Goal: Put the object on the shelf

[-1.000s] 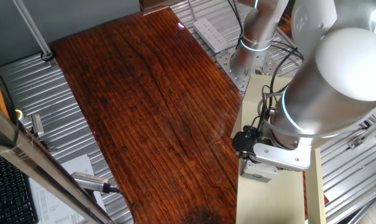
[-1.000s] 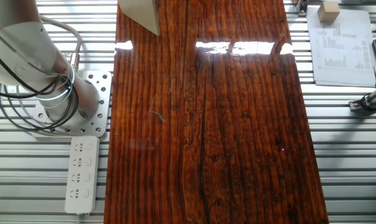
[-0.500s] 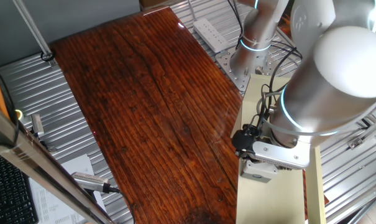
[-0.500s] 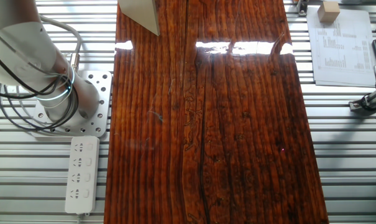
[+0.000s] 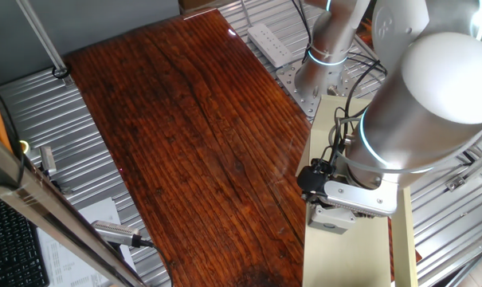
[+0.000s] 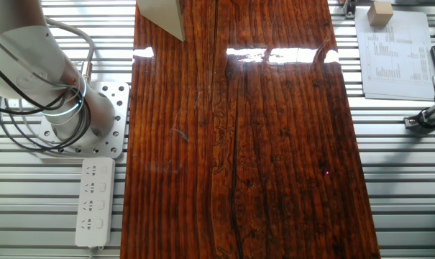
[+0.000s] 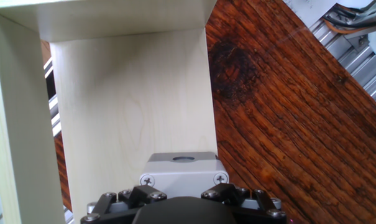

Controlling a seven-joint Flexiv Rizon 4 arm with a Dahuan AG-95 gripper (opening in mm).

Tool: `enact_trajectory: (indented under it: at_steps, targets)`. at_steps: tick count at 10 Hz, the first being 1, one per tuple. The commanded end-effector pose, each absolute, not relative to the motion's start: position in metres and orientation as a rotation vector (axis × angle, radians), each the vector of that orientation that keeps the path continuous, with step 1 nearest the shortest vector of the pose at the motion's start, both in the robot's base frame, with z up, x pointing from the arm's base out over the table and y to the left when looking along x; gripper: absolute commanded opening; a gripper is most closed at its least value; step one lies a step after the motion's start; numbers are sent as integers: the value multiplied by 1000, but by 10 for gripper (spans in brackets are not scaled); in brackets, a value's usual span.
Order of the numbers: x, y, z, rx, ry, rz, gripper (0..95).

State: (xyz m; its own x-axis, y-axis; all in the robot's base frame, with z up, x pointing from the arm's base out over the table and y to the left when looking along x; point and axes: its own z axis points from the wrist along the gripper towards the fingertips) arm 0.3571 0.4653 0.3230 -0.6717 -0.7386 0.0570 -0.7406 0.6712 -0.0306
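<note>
— Which step is this?

— The placing, I'd judge. In the hand view the grey box (image 7: 183, 173) sits at the near end of the cream shelf (image 7: 128, 106), its flat panel running away from the camera, a raised wall on the left and another across the far end. The hand (image 7: 183, 202) is right over the box.

— Has it got hold of the box, or has it let go?

— I cannot tell. Only the dark knuckles of the hand show along the bottom edge; the fingertips are hidden behind them. The box may be clamped or merely resting on the panel.

— So what does the next move call for?

— If the box is bearing on the panel, the fingers should part and the hand lift straight off without dragging it. If it hangs above, a short lowering first. The box lies close to the panel's right edge, beside the bench (image 7: 287, 106), so a sideways nudge could tip it off.

— What do the fixed cameras add?

— One shows the arm (image 5: 420, 104) bent over the shelf (image 5: 324, 127) at the right of the dark wooden bench (image 5: 185, 135), with the hand's mount low over the panel; the box itself is plain to see there. The other shows only a corner of the shelf (image 6: 161, 16) at the top, a white power strip (image 6: 95, 201), and neither hand nor box.
</note>
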Motion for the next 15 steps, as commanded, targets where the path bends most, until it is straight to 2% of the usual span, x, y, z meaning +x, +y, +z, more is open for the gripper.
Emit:
enact_trajectory:
  at_steps: [1, 5, 6, 9, 10, 15]
  targets:
    - [357, 465, 323, 1267, -2830, 81, 190]
    - [357, 465, 323, 1267, -2830, 83, 190]
    - [357, 465, 323, 1272, -2829, 81, 380]
    - [357, 465, 323, 1282, -2824, 81, 380]
    - [357, 465, 323, 1286, -2821, 82, 570]
    - [357, 465, 323, 1307, -2810, 74, 570]
